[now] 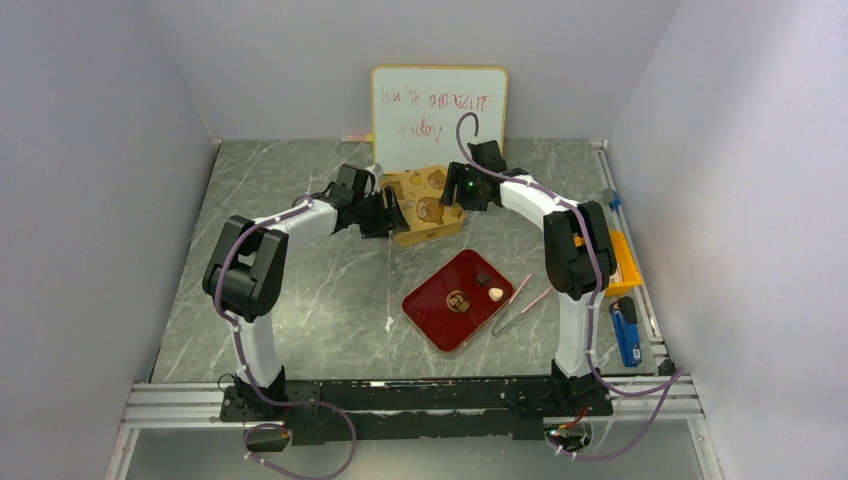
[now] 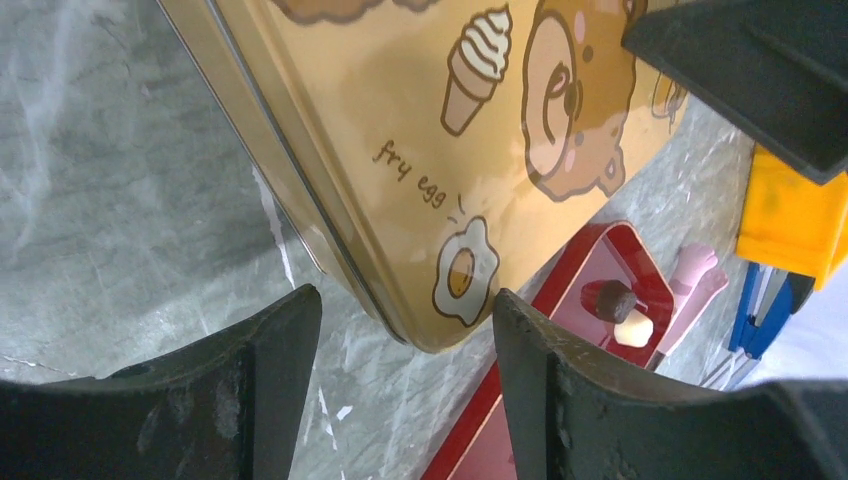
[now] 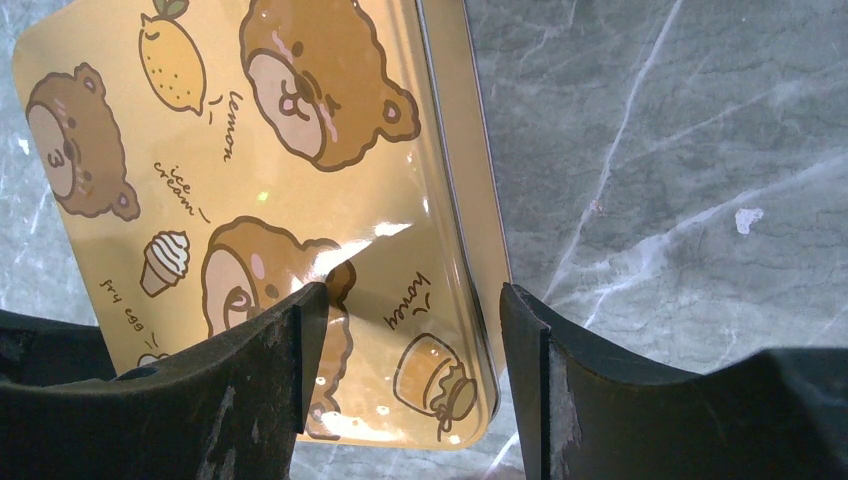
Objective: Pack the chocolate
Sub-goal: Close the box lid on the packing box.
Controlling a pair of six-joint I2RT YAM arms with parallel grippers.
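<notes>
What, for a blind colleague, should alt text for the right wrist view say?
A yellow tin printed with bears, a lemon, ice cream and honey lies on a grey marbled table, between the fingers of the open right claw.

On the glossy red tray (image 1: 440, 322) lie a dark brown chocolate lump (image 1: 483, 279), a cream chocolate nugget (image 1: 495, 294) just beside it (nearly touching), and a brown piece apart, on a round printed emblem.

Bright, even light; glare on tin (image 3: 385, 232)
</notes>
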